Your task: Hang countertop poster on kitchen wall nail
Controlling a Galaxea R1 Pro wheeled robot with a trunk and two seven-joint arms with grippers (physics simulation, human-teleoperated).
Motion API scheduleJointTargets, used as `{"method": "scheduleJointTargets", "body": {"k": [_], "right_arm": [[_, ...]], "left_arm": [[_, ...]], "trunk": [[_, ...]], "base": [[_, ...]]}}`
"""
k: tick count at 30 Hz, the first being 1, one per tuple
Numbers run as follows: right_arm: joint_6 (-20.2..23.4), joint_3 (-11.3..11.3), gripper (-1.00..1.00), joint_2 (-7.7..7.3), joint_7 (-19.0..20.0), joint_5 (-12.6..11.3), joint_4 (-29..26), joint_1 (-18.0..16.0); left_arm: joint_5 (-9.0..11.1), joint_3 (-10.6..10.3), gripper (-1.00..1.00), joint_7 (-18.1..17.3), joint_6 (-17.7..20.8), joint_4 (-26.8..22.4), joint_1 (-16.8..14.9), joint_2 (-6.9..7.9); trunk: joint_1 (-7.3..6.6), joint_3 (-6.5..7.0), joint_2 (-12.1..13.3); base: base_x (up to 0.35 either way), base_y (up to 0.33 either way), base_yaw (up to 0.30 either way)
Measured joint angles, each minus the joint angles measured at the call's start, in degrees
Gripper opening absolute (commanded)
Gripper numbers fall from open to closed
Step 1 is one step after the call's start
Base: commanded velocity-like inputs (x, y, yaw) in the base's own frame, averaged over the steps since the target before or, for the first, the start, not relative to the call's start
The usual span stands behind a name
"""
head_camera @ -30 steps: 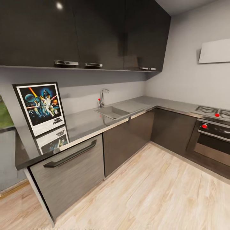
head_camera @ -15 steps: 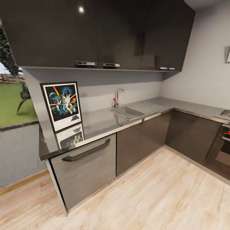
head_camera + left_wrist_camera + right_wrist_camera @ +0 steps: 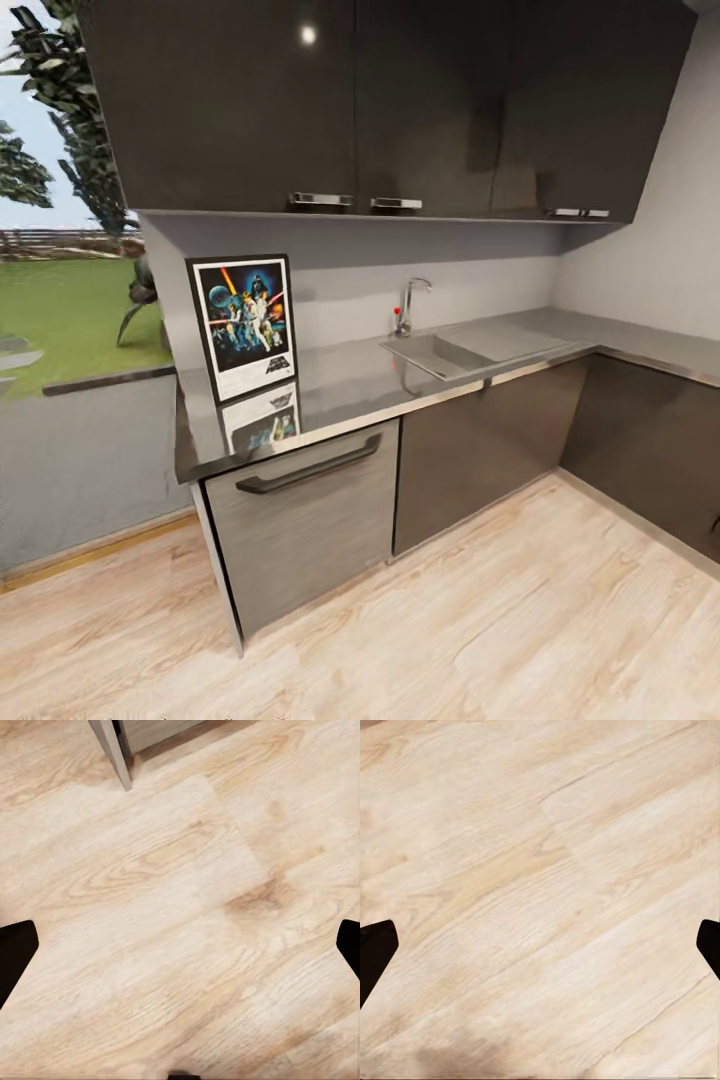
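Cabinets, dark and glossy, run along the wall above the kitchen countertop (image 3: pixel 360 385), and compared with a second ago the whole scene has slid rightward in our head view: that is our camera turning left, not the furniture moving. The hob and oven have gone off the right edge, while a window with lawn and trees (image 3: pixel 70 290) has come in. We judge this as lining up on the target before any reach.

The poster (image 3: pixel 243 325) stands upright at the left end of the countertop, leaning back against the light grey wall (image 3: pixel 330 290), its mirror image lying on the slab below it. The sink (image 3: pixel 430 355) and tap (image 3: pixel 405 305) sit further along, well apart from it.

The left gripper (image 3: pixel 180 945) and the right gripper (image 3: pixel 540 945) both hang over the pale wood floor (image 3: pixel 480 620), dark fingertips at opposite picture edges, spread wide and empty.

We cannot make out any nail on the wall; the right-hand countertop run is cut off
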Motion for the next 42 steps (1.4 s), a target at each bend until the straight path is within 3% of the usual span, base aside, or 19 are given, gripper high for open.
{"method": "scheduleJointTargets", "body": {"k": [13,42], "right_arm": [[-0.03,-0.02,1.00,-0.09,0.01,-0.08,1.86,0.00],[-0.06,0.05,1.00,-0.09,0.01,-0.04,1.89,0.00]], "left_arm": [[0.00,-0.03,1.00,0.00,0.00,0.01,0.00,-0.03],[-0.07,-0.25,1.00,-0.08,-0.08,1.85,0.00,-0.11]], "trunk": [[0.00,-0.02,0.00],[0.00,-0.02,0.00]], "base": [[0.000,-0.275,0.067],[0.000,-0.208,0.276]]}}
